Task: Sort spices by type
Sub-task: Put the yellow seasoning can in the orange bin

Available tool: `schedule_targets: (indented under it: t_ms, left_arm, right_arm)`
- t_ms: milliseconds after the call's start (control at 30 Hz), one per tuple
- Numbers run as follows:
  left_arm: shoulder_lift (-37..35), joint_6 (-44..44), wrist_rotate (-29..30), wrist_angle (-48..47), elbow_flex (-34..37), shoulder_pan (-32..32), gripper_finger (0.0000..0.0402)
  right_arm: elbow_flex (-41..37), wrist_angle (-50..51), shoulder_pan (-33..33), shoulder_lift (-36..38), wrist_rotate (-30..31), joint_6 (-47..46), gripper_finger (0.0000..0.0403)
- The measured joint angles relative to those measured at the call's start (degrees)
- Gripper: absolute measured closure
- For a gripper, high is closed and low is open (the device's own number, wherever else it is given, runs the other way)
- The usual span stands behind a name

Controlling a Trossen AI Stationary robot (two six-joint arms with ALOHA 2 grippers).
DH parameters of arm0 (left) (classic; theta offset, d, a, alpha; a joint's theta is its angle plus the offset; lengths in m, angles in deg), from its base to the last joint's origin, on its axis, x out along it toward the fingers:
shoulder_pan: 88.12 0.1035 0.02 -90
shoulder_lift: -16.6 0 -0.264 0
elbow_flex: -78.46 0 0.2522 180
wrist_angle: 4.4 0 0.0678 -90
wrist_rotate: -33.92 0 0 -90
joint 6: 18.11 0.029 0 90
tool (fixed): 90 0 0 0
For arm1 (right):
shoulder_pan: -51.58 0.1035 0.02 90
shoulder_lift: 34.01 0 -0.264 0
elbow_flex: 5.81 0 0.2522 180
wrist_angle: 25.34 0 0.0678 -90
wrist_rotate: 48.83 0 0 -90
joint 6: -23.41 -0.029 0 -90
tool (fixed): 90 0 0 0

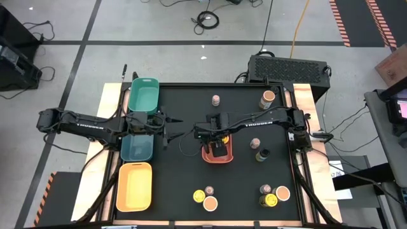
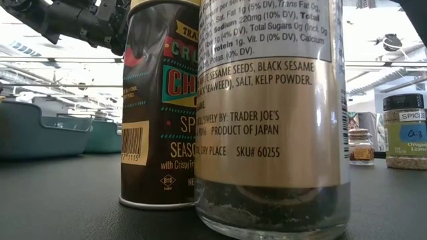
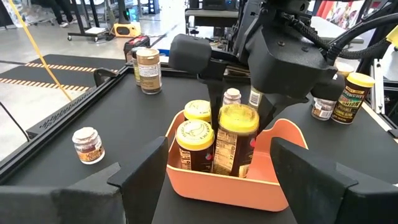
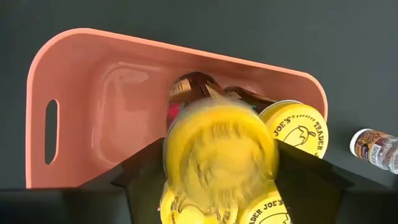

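2 dark arms reached over the black table (image 1: 184,184). The right gripper (image 1: 218,145) hung over the coral tray (image 1: 217,155) near the middle of the table. A yellow-lid jar (image 3: 237,138) stood between its 2 fingers (image 3: 271,115), low in the tray and upright. In the right wrist view this jar (image 4: 219,151) showed blurred, with a dark finger on each side of it. The fingers sat close to the jar's sides, but I could not tell if they were pinching it or had let go. At least 2 more yellow-lid jars (image 3: 194,144) stood in the same tray, just beside it and touching each other. The left gripper (image 1: 166,129) waited near the teal tray (image 1: 137,147), apart from the coral tray, with its fingers (image 3: 147,180) spread wide and nothing between them. Other jars stood on the table outside the trays. A wide tan-lid jar (image 1: 268,98) and a tiny brown-lid jar (image 1: 215,100) stood at the far side. More jars (image 1: 273,195) stood in 2 small bunches at the near edge. A green tray (image 1: 144,94) and a yellow tray (image 1: 134,187) lay on the left side.
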Motion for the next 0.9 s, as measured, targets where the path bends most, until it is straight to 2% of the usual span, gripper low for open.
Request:
schedule_targets:
  t_ms: [233, 700, 900]
  left_arm:
    - [0.0, 0.0, 0.0, 0.0, 0.0, 0.0, 0.0116]
    - [0.0, 0.0, 0.0, 0.0, 0.0, 0.0, 0.0116]
    - [0.0, -0.1, 0.0, 0.0, 0.0, 0.0, 0.0116]
  right_arm:
    - [0.0, 0.0, 0.0, 0.0, 0.1, 0.0, 0.0099]
    - [0.0, 0.1, 0.0, 0.0, 0.1, 0.0, 0.0101]
    - [3.2, 2.2, 0.1, 0.0, 0.1, -0.3, 0.0101]
